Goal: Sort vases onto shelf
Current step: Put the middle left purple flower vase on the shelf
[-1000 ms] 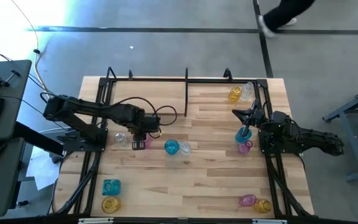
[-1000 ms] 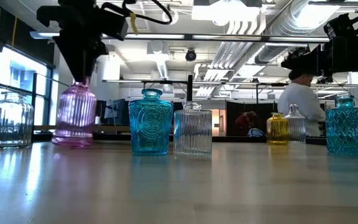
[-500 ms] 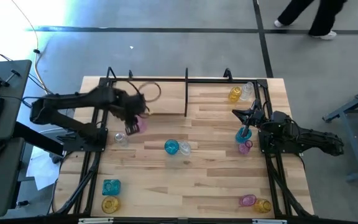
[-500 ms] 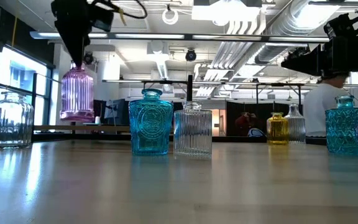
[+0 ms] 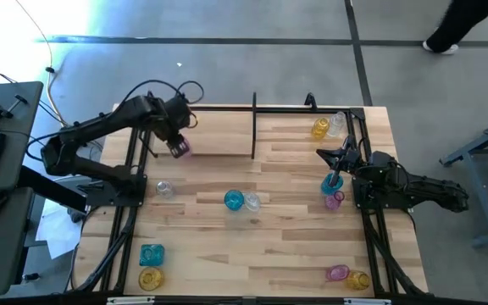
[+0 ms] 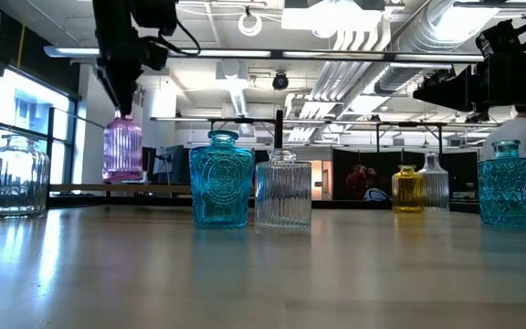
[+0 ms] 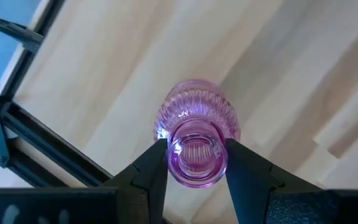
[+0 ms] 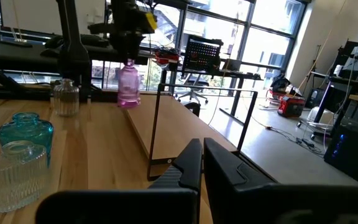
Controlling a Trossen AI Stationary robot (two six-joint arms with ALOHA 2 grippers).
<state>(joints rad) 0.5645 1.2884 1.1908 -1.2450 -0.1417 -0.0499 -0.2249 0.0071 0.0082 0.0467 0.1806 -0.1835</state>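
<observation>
Step in hand: transport of one vase to the shelf. The left pincer is clamped on the neck of the pink ribbed vase, one finger on each side of the rim, and holds it clear of the worktop at the far left, just in front of the shelf frame. In the low view the vase hangs upright above the wood.

Next move, as a judgement: carry the vase into the left bay, lower it until the base sits flat, then release. The neck grip leaves the body free to swing, so the descent calls for a slow, vertical approach.

Obstructions: the upright divider rod stands to the right of the carried vase, and the frame's corner rods are near the arm. The left bay looks unoccupied.

Surroundings: a yellow vase and a clear vase stand on the worktop at the back right. A teal vase stands mid-worktop, and another clear vase stands near the left edge. The right pincer waits at the right side with its fingers together and empty.
</observation>
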